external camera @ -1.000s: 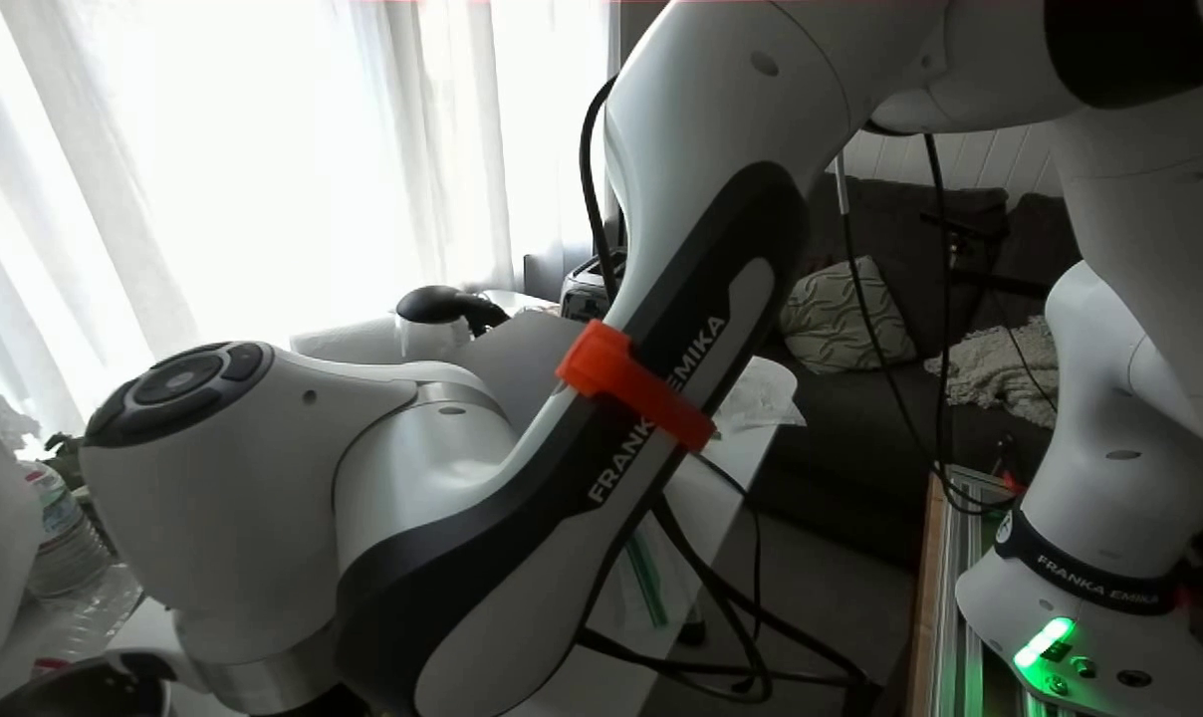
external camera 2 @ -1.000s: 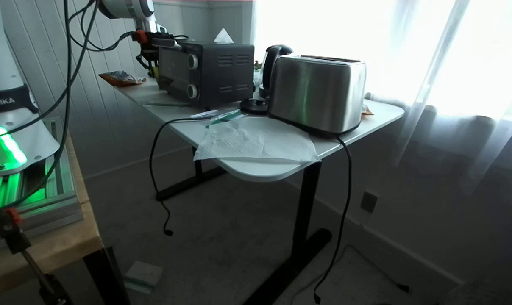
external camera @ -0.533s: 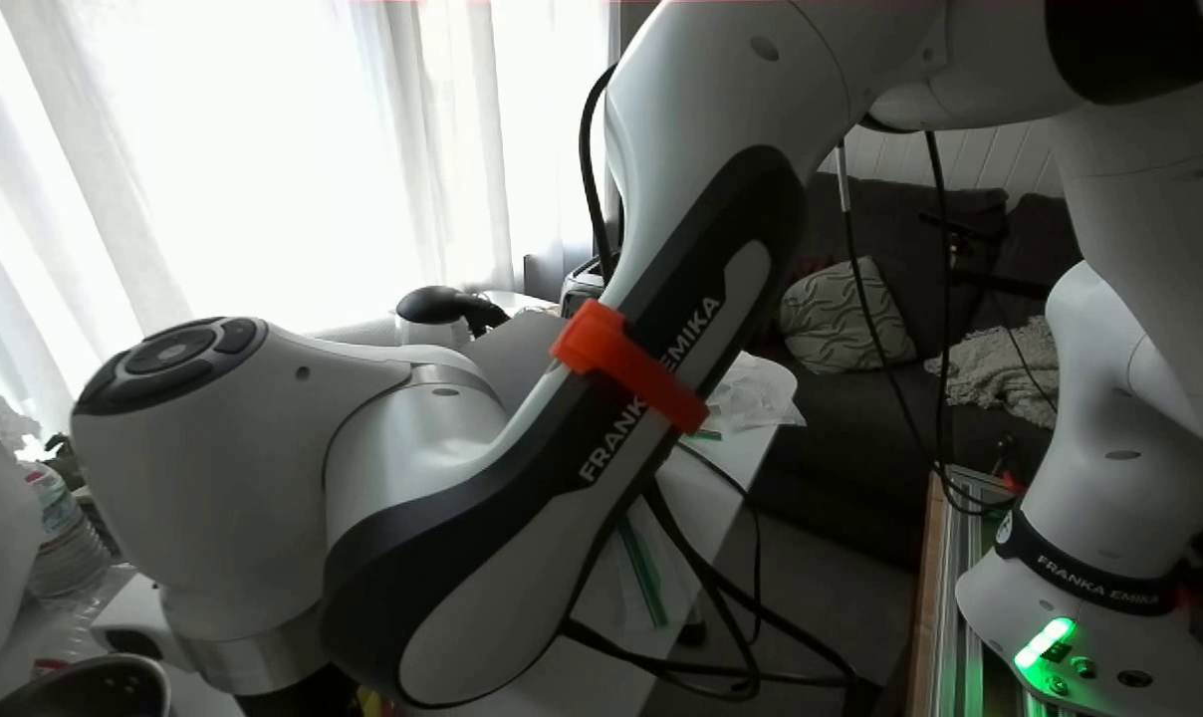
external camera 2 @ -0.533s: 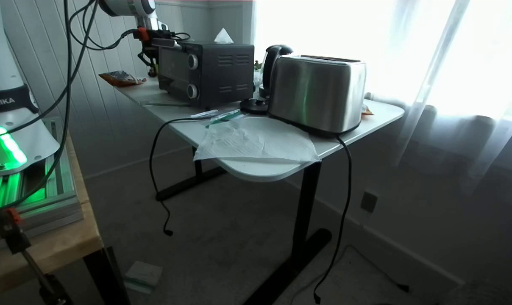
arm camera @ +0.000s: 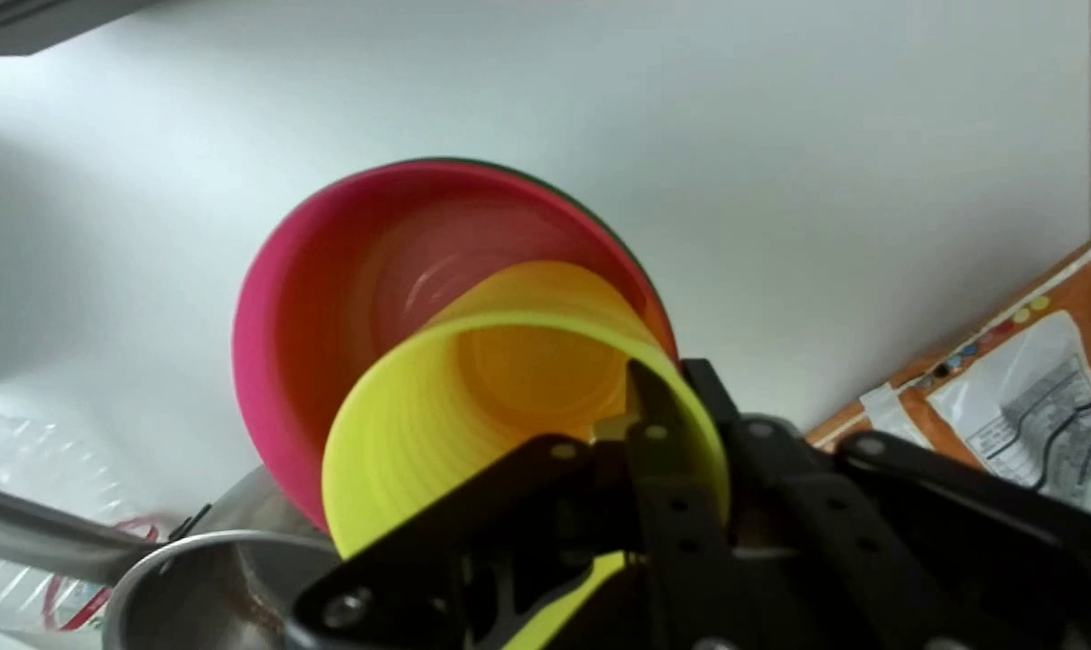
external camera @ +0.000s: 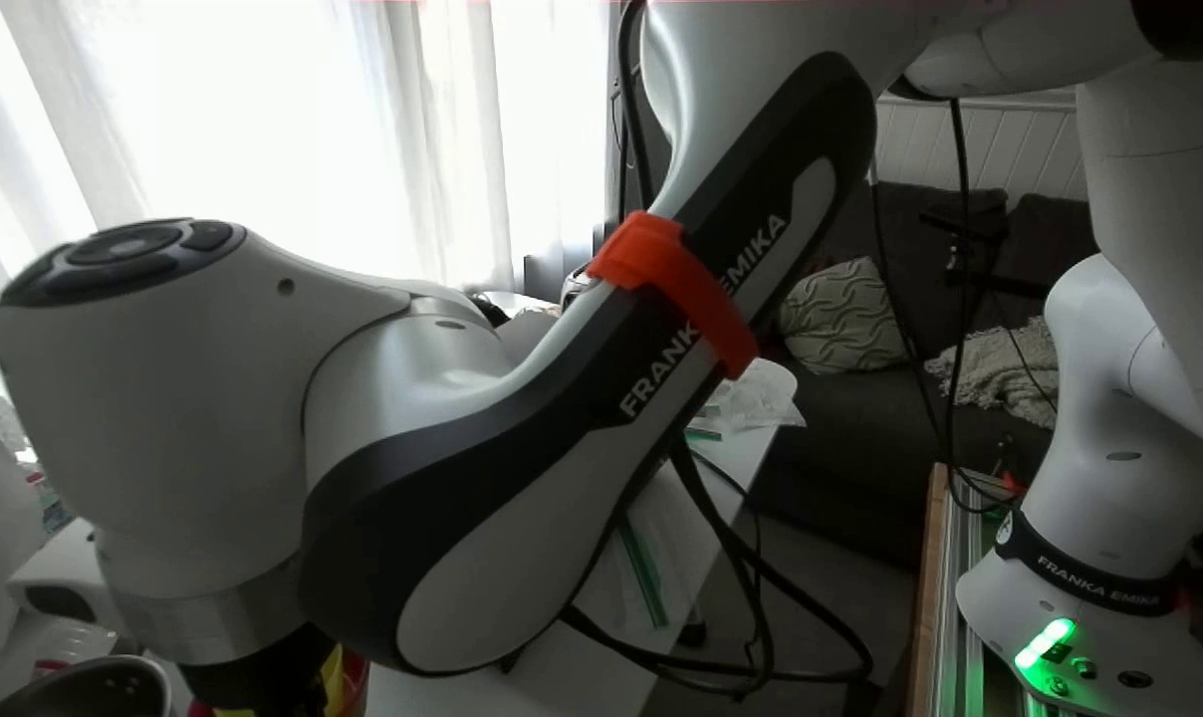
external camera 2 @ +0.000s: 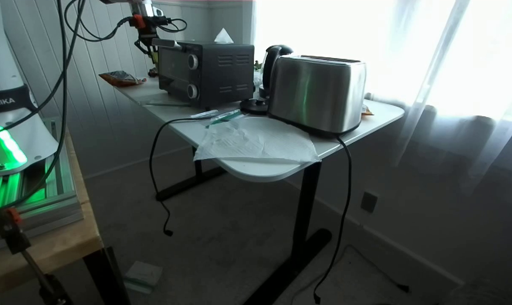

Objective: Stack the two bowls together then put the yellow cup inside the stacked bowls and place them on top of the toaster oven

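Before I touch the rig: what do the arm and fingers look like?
White arm with black panels, white FRANKA EMIKA lettering, an orange band, black cables and a green light on the base. Black fingers with grey, round screw heads.

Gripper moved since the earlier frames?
Yes, mainly up: in an exterior view, the gripper sits higher against the oven than in both earlier pictures.

This looks like a living room in a home: a dark fabric sofa point(external camera: 855, 423) with a pale, wavy-patterned cushion point(external camera: 845, 319) and a cream, shaggy throw point(external camera: 990, 363), backlit sheer white curtains point(external camera: 462, 149) and grey carpet point(external camera 2: 222, 228). A brushed-steel toaster point(external camera 2: 315, 93) and a black, boxy toaster oven point(external camera 2: 226, 74) on the white, round-cornered bench point(external camera 2: 260, 172) add kitchen goods.
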Tool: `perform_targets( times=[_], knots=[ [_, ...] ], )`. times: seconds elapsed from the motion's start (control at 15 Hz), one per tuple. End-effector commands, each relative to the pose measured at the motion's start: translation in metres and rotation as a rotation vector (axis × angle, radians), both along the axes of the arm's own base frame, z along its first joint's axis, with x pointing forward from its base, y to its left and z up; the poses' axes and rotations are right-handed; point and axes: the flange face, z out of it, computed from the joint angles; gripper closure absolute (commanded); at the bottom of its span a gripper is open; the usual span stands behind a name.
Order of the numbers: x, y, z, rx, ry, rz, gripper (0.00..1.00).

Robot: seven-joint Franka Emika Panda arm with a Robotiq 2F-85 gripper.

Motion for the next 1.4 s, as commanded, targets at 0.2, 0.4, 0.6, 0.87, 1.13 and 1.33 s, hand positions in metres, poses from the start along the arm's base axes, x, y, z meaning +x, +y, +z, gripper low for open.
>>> perform_targets(
  times=[0.2,0.4,0.6,0.87,1.13,1.33],
  knots=[
    [-0.017,-0.011,0.072,-0.021,-0.111,-0.016,0.98],
    [-0.018,-0.021,0.109,-0.010,-0.157,-0.088,0.98],
    [-0.019,-0.037,0.142,0.005,-0.212,-0.214,0.98],
    [-0.014,-0.064,0.163,0.012,-0.217,-0.393,0.98],
    [0.000,-0.094,0.156,-0.005,-0.182,-0.562,0.98],
    [0.011,-0.113,0.148,-0.003,-0.152,-0.662,0.98]
  ],
)
